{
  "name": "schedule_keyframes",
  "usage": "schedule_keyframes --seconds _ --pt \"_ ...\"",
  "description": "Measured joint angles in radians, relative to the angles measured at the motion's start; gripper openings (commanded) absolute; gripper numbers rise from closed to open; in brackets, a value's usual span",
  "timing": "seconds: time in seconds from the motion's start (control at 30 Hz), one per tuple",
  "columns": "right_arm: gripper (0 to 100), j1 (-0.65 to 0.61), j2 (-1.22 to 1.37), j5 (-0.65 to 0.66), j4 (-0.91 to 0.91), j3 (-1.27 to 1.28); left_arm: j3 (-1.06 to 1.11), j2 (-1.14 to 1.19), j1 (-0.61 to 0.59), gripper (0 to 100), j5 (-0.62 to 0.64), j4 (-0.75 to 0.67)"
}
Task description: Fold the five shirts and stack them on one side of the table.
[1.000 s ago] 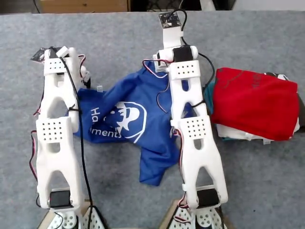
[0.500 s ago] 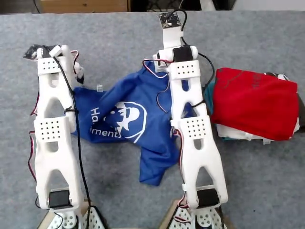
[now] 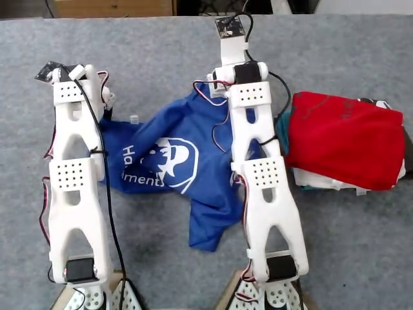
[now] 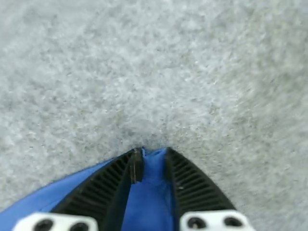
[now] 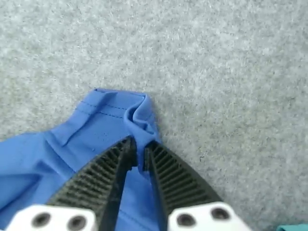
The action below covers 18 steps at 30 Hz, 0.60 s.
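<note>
Left gripper (image 4: 151, 153) shifted outward; it and right gripper (image 5: 138, 144) clamp blue shirt (image 3: 174, 161) beside stack (image 3: 342, 139).

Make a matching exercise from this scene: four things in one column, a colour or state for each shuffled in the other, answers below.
1. blue shirt
2. red shirt
3. left pincer
4. table

A. grey
B. folded, lying on top at one side
C. spread out, not yet folded
D. shut on blue cloth

Pairs: 1-C, 2-B, 3-D, 4-A
</note>
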Motion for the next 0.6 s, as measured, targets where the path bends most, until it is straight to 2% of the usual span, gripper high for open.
schedule_keyframes --seconds 0.3,0.4,0.6 --pt "1.3 0.000 0.000 0.000 -0.003 0.000 -0.008 0.002 0.005 3 -0.057 -0.017" --pt "1.3 0.000 -0.020 0.011 0.012 0.000 -0.086 0.006 0.011 3 -0.066 0.014" --pt "1.3 0.000 -0.293 0.094 0.135 0.000 -0.305 -0.061 0.011 3 -0.158 0.060"
